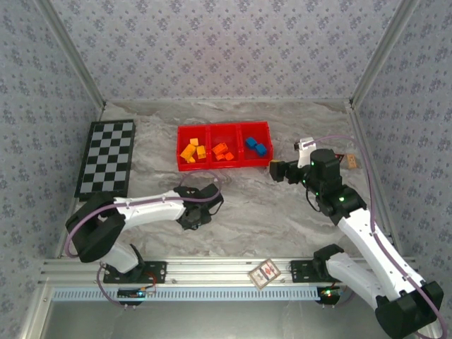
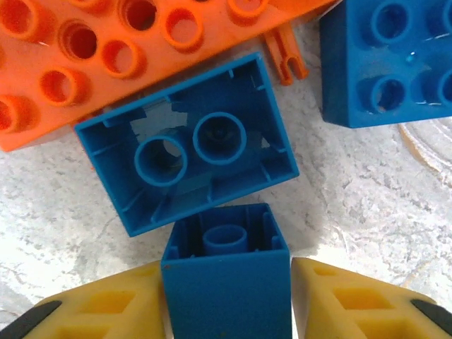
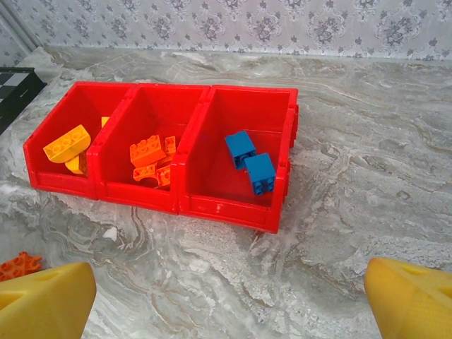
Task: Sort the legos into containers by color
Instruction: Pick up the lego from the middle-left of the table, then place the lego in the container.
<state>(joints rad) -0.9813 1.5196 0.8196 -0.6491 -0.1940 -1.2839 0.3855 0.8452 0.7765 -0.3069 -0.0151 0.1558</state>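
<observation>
— Which step were you on?

— Picking up a blue one. My left gripper (image 2: 226,286) was clenched on a small blue brick (image 2: 226,244), a finger against each of its sides. That was low at the desk (image 2: 367,212), on the near side of the red tray (image 1: 223,126). I couldn't tell whether the brick had left the surface.

— And the next move?

— I judged it called for a straight lift, clear of the larger blue brick (image 2: 185,152) just beside it. Then a carry far and right to the tray's right compartment (image 3: 247,90). My right gripper (image 3: 227,300) hung wide open, holding nothing, just right of the tray.

— Count them for me.

— Around my left gripper there were three blue, counting the held one and a studded blue brick (image 2: 385,60). With them lay one big orange piece (image 2: 106,63) and one small orange clip (image 2: 286,56). The tray had three compartments:
- At the right, two blue bricks (image 3: 260,171).
- In the middle, about four orange bricks (image 3: 148,152).
- At the left, about three yellow-orange bricks (image 3: 67,145).

Those last two piles overlapped, so I couldn't be exact.
</observation>
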